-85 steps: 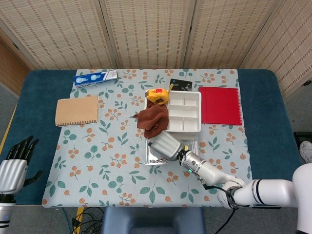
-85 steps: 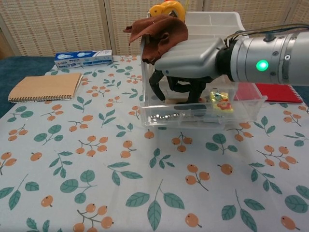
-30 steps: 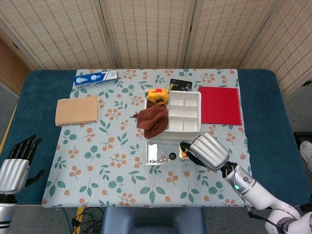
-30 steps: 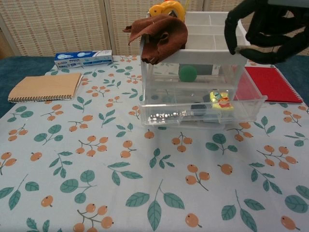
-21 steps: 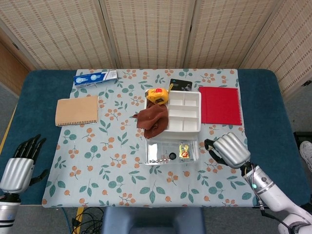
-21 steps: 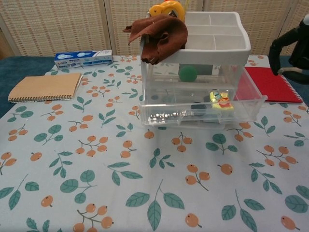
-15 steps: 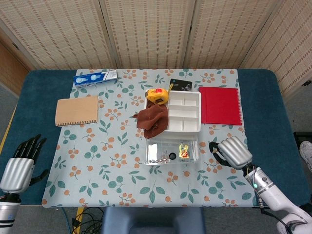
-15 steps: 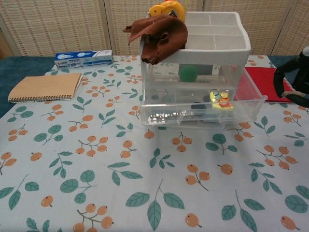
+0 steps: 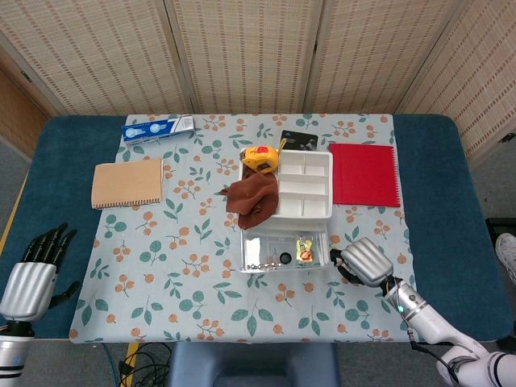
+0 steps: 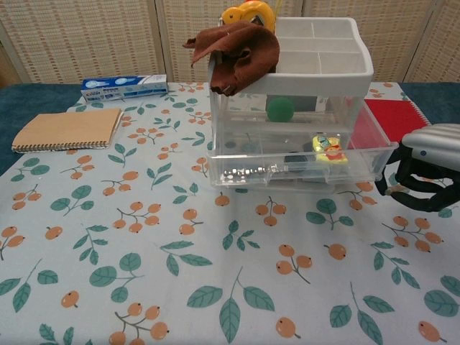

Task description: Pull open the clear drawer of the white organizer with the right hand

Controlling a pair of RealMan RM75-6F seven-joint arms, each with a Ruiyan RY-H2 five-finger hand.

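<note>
Since the clear drawer [image 10: 302, 162] already juts out from the front of the white organizer [image 10: 287, 79] at frame centre, the job looks done. Just right of it, the right robot hand [image 10: 424, 169] holds a small wooden stick, fingers curled. At lower left, the left robot hand [image 9: 32, 274] waits spread, idle off the tabletop [image 9: 161, 266].

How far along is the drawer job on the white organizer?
Done: the clear drawer sticks out from the white organizer, its small items in plain sight. In hand: a small wooden stick; the right robot hand sits beside the drawer, apart from it. The left robot hand idles at the table edge. Little seems left.
</note>
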